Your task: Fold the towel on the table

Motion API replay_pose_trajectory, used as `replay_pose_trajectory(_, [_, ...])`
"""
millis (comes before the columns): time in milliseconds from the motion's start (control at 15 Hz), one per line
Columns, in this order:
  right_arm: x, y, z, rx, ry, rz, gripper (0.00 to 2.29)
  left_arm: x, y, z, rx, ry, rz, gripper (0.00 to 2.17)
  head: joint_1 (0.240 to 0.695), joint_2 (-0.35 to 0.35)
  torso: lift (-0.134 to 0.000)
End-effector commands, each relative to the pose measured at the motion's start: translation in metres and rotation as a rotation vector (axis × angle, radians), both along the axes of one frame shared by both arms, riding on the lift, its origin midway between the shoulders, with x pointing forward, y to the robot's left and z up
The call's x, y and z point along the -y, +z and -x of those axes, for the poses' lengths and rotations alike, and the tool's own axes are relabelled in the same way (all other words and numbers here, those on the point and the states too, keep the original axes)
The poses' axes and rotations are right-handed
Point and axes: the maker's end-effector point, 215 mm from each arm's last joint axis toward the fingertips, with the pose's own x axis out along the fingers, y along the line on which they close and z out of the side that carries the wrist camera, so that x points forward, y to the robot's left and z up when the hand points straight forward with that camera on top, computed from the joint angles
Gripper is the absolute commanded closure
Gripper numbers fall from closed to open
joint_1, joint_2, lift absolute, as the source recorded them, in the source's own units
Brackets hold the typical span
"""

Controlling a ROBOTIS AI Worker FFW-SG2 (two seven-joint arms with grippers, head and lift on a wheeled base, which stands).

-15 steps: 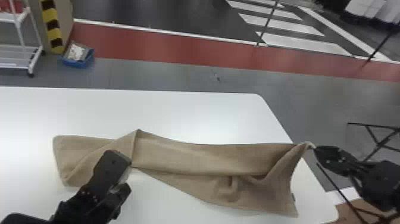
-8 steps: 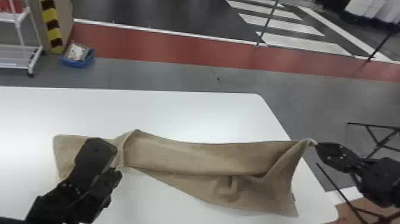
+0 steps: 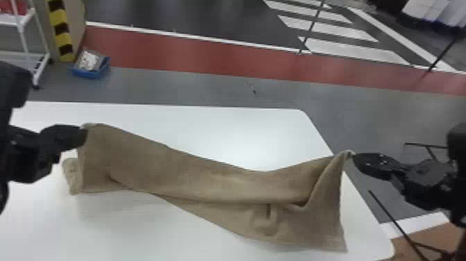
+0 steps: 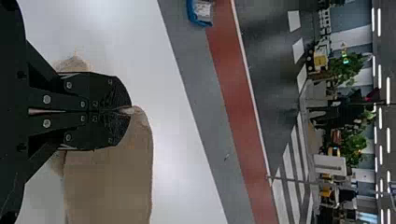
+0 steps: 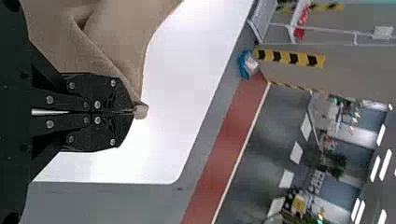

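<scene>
The brown towel (image 3: 194, 173) stretches across the white table (image 3: 242, 135), its two upper corners raised and its lower right part spread on the surface. At its upper left corner is my left gripper (image 3: 83, 133); at the upper right corner is my right gripper (image 3: 353, 156). The left wrist view has my left gripper (image 4: 128, 110) shut on a corner of the towel (image 4: 109, 186). Pinched likewise, another corner of the towel (image 5: 107, 28) pokes out between the shut tips of my right gripper (image 5: 133, 111) in the right wrist view.
Beyond the table, a blue bin (image 3: 91, 67) stands on the floor near a white rack (image 3: 26, 45) and a yellow-black striped post (image 3: 60, 31). Thin black metal legs (image 3: 395, 215) stand off the table's right side.
My left gripper has gone from over the towel's left part to its upper left corner, now gripped and raised. The towel's left part has lifted and shifted. The right gripper keeps its corner.
</scene>
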Motion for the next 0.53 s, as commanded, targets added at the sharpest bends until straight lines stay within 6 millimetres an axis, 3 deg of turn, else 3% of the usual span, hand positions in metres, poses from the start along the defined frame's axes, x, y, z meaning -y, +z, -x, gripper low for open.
replay_pose_trajectory(0, [-0.002, -0.004, -0.015, -0.071, 0.061, 0.190, 1.95, -0.028, 0.024, -0.038, 0.020, 0.060, 0.012, 1.58, 0.695, -0.350, -0.125])
replay_pose_trajectory(267, [0.012, -0.016, -0.039, -0.187, 0.159, 0.539, 1.95, -0.045, 0.038, -0.089, 0.010, 0.100, -0.001, 1.58, 0.686, -0.299, -0.125])
replay_pose_trajectory(467, [0.028, -0.030, -0.040, -0.277, 0.195, 0.756, 1.95, -0.073, 0.049, -0.105, 0.016, 0.153, 0.035, 1.58, 0.655, -0.274, -0.125])
